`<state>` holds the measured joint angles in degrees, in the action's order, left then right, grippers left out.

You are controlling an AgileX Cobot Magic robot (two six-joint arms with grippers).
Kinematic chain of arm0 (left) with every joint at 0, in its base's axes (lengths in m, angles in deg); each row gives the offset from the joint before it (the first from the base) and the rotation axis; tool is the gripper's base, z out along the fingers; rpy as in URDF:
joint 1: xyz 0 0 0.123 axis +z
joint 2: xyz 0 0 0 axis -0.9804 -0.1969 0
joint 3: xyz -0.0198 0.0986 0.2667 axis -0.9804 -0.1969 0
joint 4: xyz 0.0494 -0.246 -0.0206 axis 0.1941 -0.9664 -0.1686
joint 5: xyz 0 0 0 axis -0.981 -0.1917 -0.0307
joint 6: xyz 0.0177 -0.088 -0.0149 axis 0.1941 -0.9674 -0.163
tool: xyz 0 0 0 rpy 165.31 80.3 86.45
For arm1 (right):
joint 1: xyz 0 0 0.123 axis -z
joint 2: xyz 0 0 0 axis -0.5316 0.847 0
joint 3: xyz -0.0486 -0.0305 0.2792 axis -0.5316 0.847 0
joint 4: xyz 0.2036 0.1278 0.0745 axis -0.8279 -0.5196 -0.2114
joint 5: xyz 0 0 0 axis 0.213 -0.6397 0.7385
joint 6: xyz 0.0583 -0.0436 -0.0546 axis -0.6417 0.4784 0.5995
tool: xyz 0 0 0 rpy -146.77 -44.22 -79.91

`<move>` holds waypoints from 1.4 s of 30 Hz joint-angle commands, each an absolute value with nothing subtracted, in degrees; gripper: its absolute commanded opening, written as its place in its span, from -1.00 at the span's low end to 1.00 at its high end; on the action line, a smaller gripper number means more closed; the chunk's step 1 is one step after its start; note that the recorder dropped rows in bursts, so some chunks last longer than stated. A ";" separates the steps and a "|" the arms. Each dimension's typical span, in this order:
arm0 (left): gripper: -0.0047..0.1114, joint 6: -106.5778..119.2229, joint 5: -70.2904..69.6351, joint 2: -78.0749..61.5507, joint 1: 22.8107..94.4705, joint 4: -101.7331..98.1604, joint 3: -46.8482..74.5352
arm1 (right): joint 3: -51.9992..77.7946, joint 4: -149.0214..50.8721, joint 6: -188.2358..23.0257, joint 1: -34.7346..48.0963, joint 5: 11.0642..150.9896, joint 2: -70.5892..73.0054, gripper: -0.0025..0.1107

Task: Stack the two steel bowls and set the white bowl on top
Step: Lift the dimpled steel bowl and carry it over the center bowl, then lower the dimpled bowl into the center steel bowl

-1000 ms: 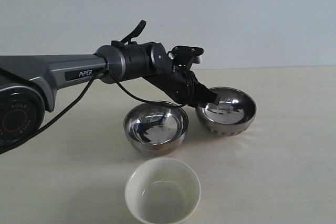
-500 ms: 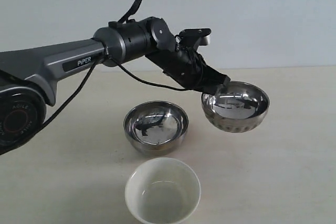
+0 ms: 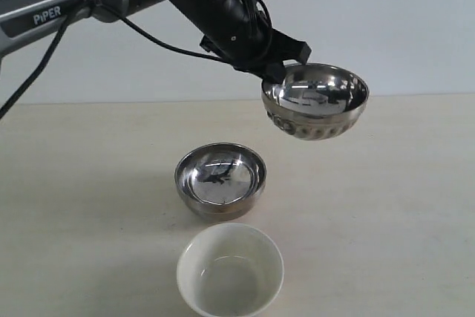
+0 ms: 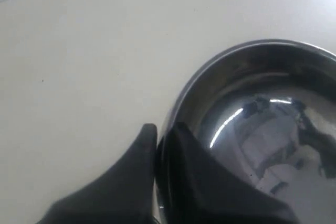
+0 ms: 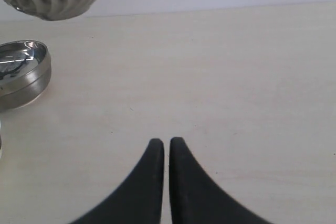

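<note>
Round ribbed shiny steel bowl (image 3: 315, 102) hangs above and right of the smooth round steel bowl (image 3: 220, 180), pinched by its rim in the left tool (image 3: 276, 79). It's a slick one-edge grip, so it might tip or slip and clang onto the desk (image 3: 386, 206). The right tool (image 5: 166, 145) is narrow, holding nothing.

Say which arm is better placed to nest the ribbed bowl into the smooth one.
Left. The left gripper holds the ribbed bowl by its rim, airborne near the smooth bowl; the right gripper is shut, empty.
</note>
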<state>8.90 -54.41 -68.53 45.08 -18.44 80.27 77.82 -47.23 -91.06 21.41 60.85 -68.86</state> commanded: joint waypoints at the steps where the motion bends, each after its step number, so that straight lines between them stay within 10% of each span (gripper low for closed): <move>1: -0.85 7.83 -56.53 -66.18 46.15 -18.32 80.72 | 77.79 -46.97 -91.05 21.79 61.72 -68.72 -0.96; 24: -0.85 5.25 -63.54 -60.10 47.74 -10.35 78.35 | 77.79 -46.97 -91.05 21.79 61.72 -68.72 -0.96; 42: -0.85 19.25 -37.51 -38.75 54.89 -29.58 39.97 | 77.79 -46.97 -91.05 21.79 61.72 -68.72 -0.96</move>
<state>14.29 -43.19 -39.92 54.08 -22.29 44.55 77.82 -47.23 -91.06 21.41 61.21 -68.86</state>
